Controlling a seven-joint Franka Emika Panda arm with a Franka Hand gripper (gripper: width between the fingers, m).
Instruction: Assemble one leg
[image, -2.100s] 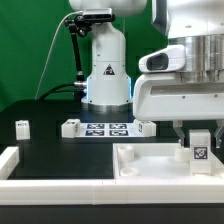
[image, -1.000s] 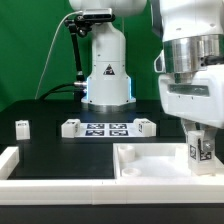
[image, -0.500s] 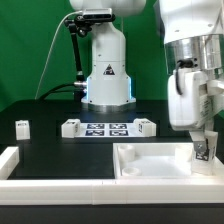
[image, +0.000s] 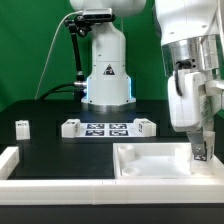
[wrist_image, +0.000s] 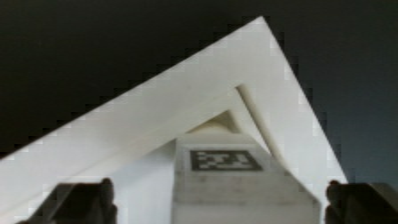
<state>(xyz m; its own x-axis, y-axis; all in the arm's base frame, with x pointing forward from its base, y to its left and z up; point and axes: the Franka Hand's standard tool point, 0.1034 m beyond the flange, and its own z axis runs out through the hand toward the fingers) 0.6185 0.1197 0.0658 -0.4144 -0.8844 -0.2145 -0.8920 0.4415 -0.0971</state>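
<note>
The leg (image: 202, 151) stands upright in the white panel (image: 150, 162) at its corner on the exterior view's right. In the wrist view the leg (wrist_image: 222, 165) shows its tag and sits in the panel's (wrist_image: 151, 125) pointed corner. My gripper (image: 203, 148) reaches down around the leg. In the wrist view my gripper (wrist_image: 222, 205) is open: the dark fingers (wrist_image: 80, 203) stand on either side of the leg, with a clear gap on one side and a thin one on the other.
The marker board (image: 108, 128) lies mid-table with a white block at each end (image: 70, 127) (image: 143, 126). Another small tagged block (image: 22, 127) stands at the exterior view's left. A white raised rim (image: 15, 165) runs along the front left. The robot base (image: 107, 65) is behind.
The wrist has turned with the leg in the panel corner, but the leg's tag still faces the exterior camera. Over the last half second little has moved.
</note>
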